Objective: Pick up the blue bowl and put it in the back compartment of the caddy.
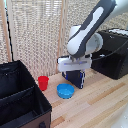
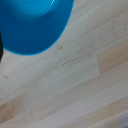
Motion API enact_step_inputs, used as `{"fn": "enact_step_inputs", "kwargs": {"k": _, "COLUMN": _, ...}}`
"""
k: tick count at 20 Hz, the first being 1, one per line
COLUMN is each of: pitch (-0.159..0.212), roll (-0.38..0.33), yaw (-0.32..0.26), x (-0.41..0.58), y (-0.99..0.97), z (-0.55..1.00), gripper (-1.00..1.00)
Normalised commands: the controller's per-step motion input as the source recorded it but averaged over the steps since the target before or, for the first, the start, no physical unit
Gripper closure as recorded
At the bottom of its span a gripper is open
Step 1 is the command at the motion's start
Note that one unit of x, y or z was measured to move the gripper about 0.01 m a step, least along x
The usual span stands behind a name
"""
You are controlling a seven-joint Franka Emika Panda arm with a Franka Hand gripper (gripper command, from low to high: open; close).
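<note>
The blue bowl (image 1: pixel 65 91) sits upright on the wooden table, just to the exterior view's right of the caddy (image 1: pixel 42 101). The caddy is a black fabric box with an inner partition and shows nothing inside. My gripper (image 1: pixel 74 73) hangs behind and slightly above the bowl, not touching it. Its fingers blend into a dark navy slab (image 1: pixel 76 79) behind them, so their spread is unclear. In the wrist view the blue bowl (image 2: pixel 31 22) fills one corner over bare wood, and no fingers show.
A small red cup (image 1: pixel 43 82) stands between the caddy and the bowl. A hard black box-shaped appliance (image 1: pixel 115 52) stands at the exterior view's right. A slatted screen backs the table.
</note>
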Motion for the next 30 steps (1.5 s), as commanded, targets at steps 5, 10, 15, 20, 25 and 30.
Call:
{"fn": "enact_step_inputs", "kwargs": {"k": 5, "pitch": 0.009, "roll": -0.065, "yaw": -0.042, "x": -0.307, "y": 0.01, "z": -0.45, "gripper": -1.00}}
{"fn": "enact_step_inputs", "kwargs": {"k": 10, "pitch": 0.012, "roll": -0.090, "yaw": -0.060, "x": -0.269, "y": 0.09, "z": -0.44, "gripper": -1.00}}
{"fn": "enact_step_inputs", "kwargs": {"k": 15, "pitch": 0.000, "roll": -0.079, "yaw": -0.059, "x": -0.245, "y": 0.08, "z": -0.40, "gripper": -1.00}}
{"fn": "enact_step_inputs", "kwargs": {"k": 20, "pitch": 0.000, "roll": -0.097, "yaw": -0.008, "x": -0.129, "y": 0.18, "z": -0.27, "gripper": 1.00}}
{"fn": "enact_step_inputs", "kwargs": {"k": 25, "pitch": 0.000, "roll": -0.047, "yaw": 0.000, "x": -0.103, "y": 0.07, "z": -0.09, "gripper": 1.00}}
{"fn": "enact_step_inputs", "kwargs": {"k": 30, "pitch": -0.035, "roll": -0.031, "yaw": 0.001, "x": -0.041, "y": 0.05, "z": -0.01, "gripper": 1.00}}
